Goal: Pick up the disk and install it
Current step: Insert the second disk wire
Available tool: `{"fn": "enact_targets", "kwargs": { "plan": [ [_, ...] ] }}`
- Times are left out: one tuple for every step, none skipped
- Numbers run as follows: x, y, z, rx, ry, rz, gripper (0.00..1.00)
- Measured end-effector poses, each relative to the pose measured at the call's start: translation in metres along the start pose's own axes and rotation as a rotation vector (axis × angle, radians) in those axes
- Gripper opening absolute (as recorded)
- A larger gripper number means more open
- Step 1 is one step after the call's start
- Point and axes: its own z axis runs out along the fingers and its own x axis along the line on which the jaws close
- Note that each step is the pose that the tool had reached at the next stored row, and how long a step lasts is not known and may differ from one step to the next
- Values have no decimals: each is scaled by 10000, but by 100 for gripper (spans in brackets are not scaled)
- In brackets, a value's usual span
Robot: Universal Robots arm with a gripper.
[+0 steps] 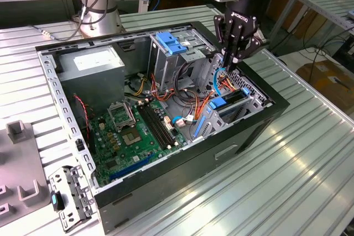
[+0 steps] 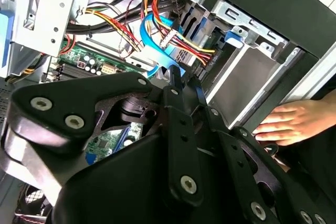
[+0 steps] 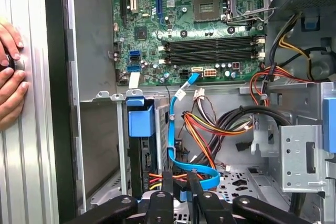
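I see the gripper lowered into the open computer case, fingers drawn narrow beside the blue cable, gripping nothing I can confirm. The disk sits upright in its bay, blue rail showing. A person's hands are over the table beside the case.

Lighting: bright, even, from overhead. Glare: strong sheen on the ribbed metal table toward the exterior view's right. Shadow: soft, inside the computer case. Focus: gripper linkage close to the second wrist view lens, slightly soft; motherboard crisp in the first wrist view.
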Motion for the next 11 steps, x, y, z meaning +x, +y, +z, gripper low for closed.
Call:
{"fn": "enact_targets", "kwargs": {
  "plan": [
    [-2,0,14,2,35,-1,25],
    [-5,0,29,3,80,-2,25],
    [-7,0,40,5,115,-4,25],
    [-10,0,55,8,174,-5,25],
    [-12,0,65,10,214,-5,25],
    [-13,1,75,12,248,-6,25],
    [-18,1,101,16,323,-7,25],
    [-21,2,121,19,389,-7,25],
    [-24,2,136,22,447,-8,24],
    [-26,1,147,24,484,-9,17],
    [-28,2,157,26,525,-10,17]
  ]
}}
